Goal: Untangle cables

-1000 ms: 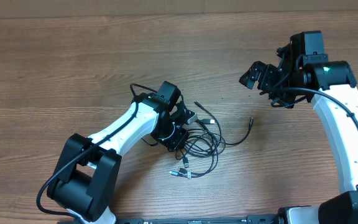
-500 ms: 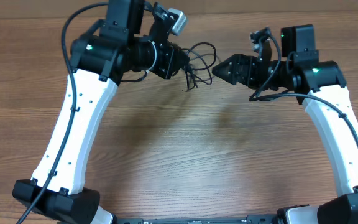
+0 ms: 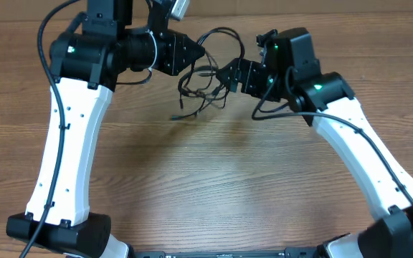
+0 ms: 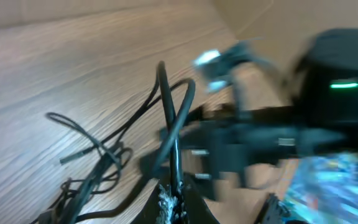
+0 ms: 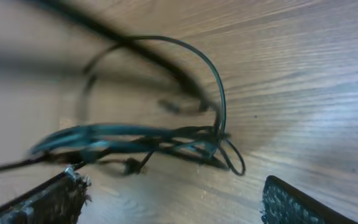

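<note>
"Black cables (image 3: 201, 80), where are they?"

"Hanging over the wooden table (image 3: 228, 186), pinched tight in the left gripper (image 3: 201, 52). The right gripper (image 3: 222, 74) has its fingers (image 5: 48, 202) spread wide. The tangle is just ahead of them, and they grasp nothing."

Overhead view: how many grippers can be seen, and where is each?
2. The left gripper is at top centre, clamped on the cables. The right gripper sits just right of them, open. None seems hidden.

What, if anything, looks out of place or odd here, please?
The cables hang as one knotted clump pinched by the left gripper; the right gripper sits beside it, jaws open. Nothing looks damaged.
</note>
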Tool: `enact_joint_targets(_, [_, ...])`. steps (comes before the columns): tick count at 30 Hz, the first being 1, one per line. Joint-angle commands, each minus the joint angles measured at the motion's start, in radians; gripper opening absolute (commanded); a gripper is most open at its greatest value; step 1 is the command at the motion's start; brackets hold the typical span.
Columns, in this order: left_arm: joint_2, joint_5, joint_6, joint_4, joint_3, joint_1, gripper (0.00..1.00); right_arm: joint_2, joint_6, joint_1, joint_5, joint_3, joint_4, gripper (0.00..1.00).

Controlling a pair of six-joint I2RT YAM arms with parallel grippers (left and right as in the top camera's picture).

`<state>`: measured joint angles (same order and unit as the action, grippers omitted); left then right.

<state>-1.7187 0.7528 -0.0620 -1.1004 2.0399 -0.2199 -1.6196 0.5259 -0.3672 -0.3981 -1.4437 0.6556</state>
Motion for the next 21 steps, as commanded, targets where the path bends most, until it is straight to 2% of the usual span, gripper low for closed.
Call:
enact_joint_targets(1, [0.011,0.129,-0.026,0.004,0.079,0.011,0.04,-0.044,0.035,-0.007,0.008,-0.024,-0.035,0.89])
enact_joint_targets(6, [0.013,0.202,-0.058,0.005,0.137,0.014,0.04,-0.091,0.086,-0.006,0.018,-0.024,-0.099,0.88])
enact_joint_targets(8, [0.014,0.228,-0.077,0.003,0.171,0.018,0.04,-0.129,0.158,0.011,0.076,-0.024,-0.112,0.84])
enact_joint_targets(11, [0.018,0.240,-0.094,0.003,0.214,0.026,0.04,-0.177,0.189,0.052,0.142,-0.024,-0.097,0.75])
enact_joint_targets(12, [0.022,0.239,-0.104,0.004,0.233,0.039,0.04,-0.193,0.193,0.077,0.171,-0.023,-0.066,0.70])
enact_joint_targets(14, [0.027,0.237,-0.105,0.005,0.253,0.064,0.04,-0.200,0.215,0.112,0.230,-0.023,-0.003,0.68])
enact_joint_targets(18, [0.046,0.167,-0.137,0.005,0.272,0.165,0.04,-0.200,0.207,0.191,0.259,-0.023,0.109,0.67])
enact_joint_targets(20, [0.048,0.091,-0.137,0.000,0.272,0.219,0.04,-0.200,0.192,0.231,0.259,-0.023,0.176,0.64])
enact_joint_targets(21, [0.048,0.042,-0.137,-0.010,0.272,0.241,0.04,-0.200,0.176,0.241,0.259,-0.023,0.196,0.59])
